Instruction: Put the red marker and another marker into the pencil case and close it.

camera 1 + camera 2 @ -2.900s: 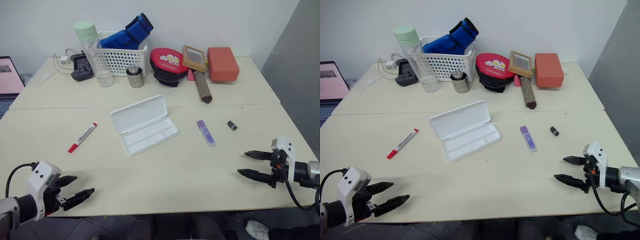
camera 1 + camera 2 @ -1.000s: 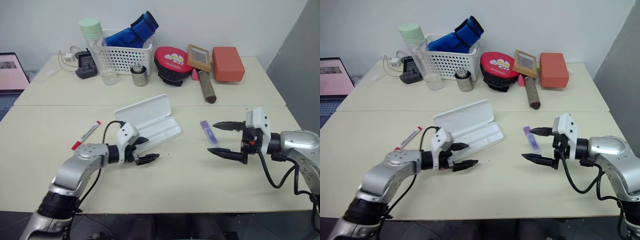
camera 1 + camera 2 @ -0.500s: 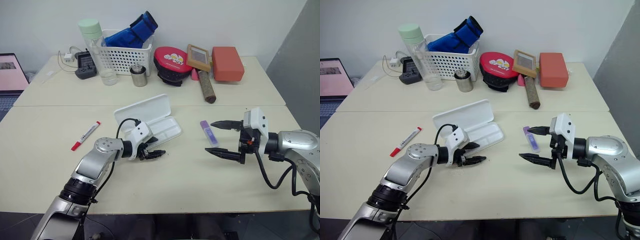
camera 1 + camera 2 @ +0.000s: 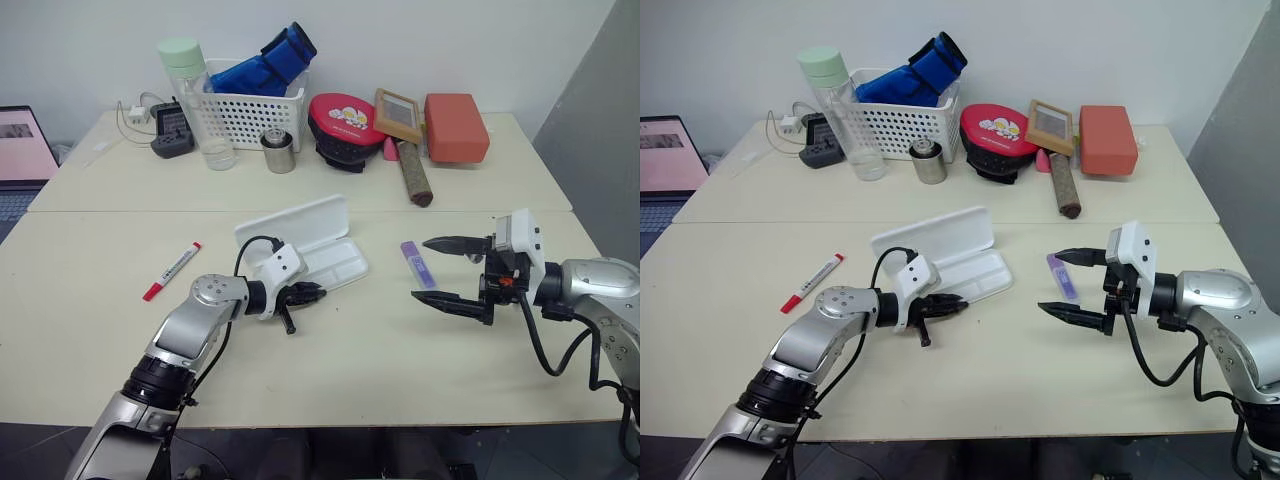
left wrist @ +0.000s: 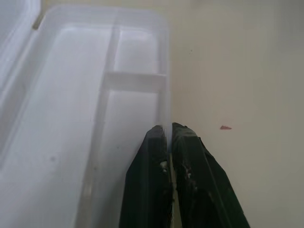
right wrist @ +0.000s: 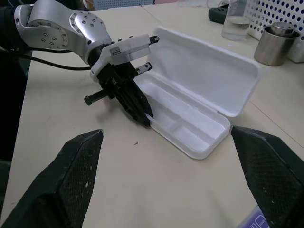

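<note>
Purple marker (image 4: 414,265): flat on the desk (image 4: 360,370), long axis pointing away from the robot, just beside the wide-open right pincer (image 4: 442,272).
Left pincer (image 4: 316,292): clamped on the pencil case (image 4: 325,262) rim.
Red marker (image 4: 170,271): well left.

Pencil case (image 4: 310,250) lies open mid-worktop (image 4: 350,370), lid toward the back. Left end effector (image 4: 312,293) sits at the case's near rim, fingers pinched on that wall. Red marker (image 4: 171,271) lies well left of the case. Purple marker (image 4: 415,265) lies right of the case, with the right end effector (image 4: 452,272) just right of it, above the worktop. Behind, along the far edge: bottle (image 4: 195,105), basket (image 4: 245,110), tin cup (image 4: 279,151).
</note>
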You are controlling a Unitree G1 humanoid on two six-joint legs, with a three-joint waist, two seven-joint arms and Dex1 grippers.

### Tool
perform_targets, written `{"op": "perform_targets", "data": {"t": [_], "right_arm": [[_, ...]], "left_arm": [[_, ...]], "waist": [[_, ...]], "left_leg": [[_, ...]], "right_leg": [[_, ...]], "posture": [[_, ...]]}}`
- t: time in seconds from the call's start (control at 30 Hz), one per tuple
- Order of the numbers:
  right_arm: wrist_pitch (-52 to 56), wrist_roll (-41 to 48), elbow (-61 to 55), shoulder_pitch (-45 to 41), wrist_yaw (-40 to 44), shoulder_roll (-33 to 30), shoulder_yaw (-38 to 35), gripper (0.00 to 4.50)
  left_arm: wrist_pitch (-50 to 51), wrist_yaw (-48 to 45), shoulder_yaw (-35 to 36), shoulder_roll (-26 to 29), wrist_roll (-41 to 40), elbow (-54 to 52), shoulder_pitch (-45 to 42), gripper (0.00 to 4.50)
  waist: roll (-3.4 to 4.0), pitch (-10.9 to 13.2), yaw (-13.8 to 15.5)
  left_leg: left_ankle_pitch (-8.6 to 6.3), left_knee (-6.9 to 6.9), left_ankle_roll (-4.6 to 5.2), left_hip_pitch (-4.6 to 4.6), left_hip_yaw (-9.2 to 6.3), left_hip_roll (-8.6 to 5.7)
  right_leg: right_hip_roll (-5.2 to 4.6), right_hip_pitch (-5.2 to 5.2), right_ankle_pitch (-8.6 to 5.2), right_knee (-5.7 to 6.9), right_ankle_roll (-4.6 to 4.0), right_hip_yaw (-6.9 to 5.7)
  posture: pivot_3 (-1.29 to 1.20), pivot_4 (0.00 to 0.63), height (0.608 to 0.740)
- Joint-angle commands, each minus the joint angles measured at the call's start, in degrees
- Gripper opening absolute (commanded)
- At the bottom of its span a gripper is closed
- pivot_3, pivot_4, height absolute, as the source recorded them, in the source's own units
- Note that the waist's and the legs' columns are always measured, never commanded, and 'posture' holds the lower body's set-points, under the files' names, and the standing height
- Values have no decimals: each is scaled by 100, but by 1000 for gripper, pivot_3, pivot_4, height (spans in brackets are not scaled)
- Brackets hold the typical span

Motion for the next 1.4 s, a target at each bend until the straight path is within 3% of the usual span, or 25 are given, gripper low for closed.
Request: {"op": "perform_targets", "data": {"t": [0.03,0.7,1.23,1.4], "right_arm": [[-2,199,-199,-64,-4,-51,-259,4500],[190,348,-367,49,-63,-156,-395,4500],[197,323,-306,17,-33,-156,-345,4500],[174,300,-256,-9,-12,-134,-318,4500]], "left_arm": [[-39,-182,-40,49,37,-12,13,40],[-400,-1534,-433,829,-38,-1067,594,40],[-483,-1509,-461,897,89,-1130,686,40],[-405,-1551,-392,933,-11,-1247,715,1198]], "waist": [[0,0,-1],[0,0,-4],[0,0,-4],[0,0,-10]], "left_leg": [[0,0,0,0,0,0],[0,-1,0,-2,0,1],[0,-1,1,-1,-1,1],[0,-2,1,-2,0,2]], "right_leg": [[0,0,0,0,0,0],[0,-1,0,-2,0,0],[1,0,0,-1,0,-1],[1,-2,0,-1,0,0]], "posture": [[0,150,740],[0,150,740],[0,150,740],[0,150,740]]}}
